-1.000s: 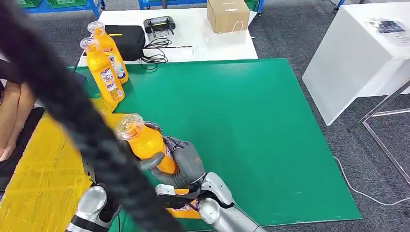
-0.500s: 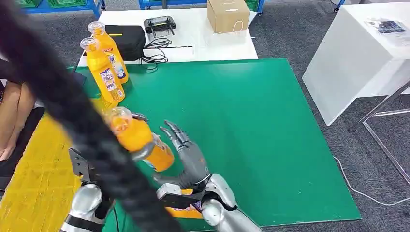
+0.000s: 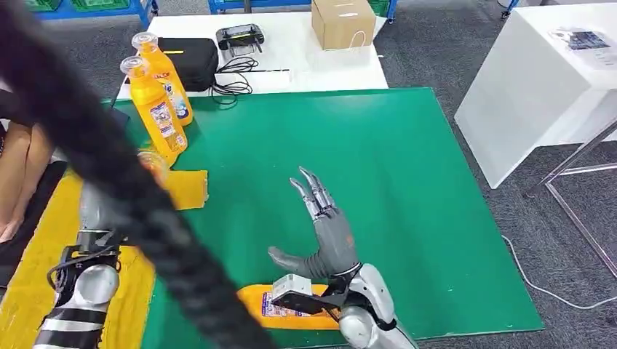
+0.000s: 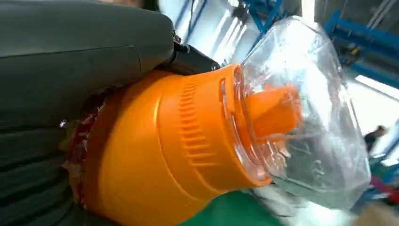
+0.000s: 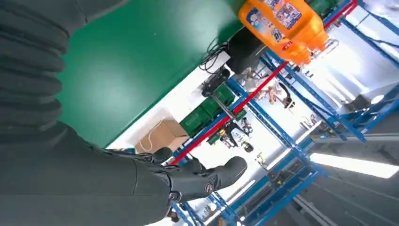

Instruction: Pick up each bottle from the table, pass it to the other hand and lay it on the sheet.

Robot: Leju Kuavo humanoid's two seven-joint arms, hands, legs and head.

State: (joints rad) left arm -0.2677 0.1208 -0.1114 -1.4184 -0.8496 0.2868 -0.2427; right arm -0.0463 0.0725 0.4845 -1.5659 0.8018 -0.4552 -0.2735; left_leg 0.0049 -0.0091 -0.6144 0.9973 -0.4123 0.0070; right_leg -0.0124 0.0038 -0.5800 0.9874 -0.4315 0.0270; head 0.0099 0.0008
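My left hand [image 4: 70,94] grips an orange bottle [image 4: 188,141] with a clear cap. In the head view this bottle [image 3: 185,190] is in the air over the yellow sheet [image 3: 44,254], partly hidden behind a thick black cable [image 3: 109,174]. The left arm [image 3: 80,291] rises from the lower left. My right hand [image 3: 324,229] is open over the green mat, fingers spread, holding nothing. Another orange bottle [image 3: 280,309] lies on the mat beneath the right wrist. Two orange bottles [image 3: 154,109] [image 3: 166,73] stand upright at the mat's far left corner.
A person [image 3: 14,182] sits at the left edge beside the yellow sheet. Behind the mat a white table carries a black bag [image 3: 190,59], a controller [image 3: 240,35] and a cardboard box [image 3: 342,22]. A white table [image 3: 538,87] stands to the right.
The right hand let go of the bottle, opened and moved right. The left hand took the bottle and carried it left toward the yellow sheet.
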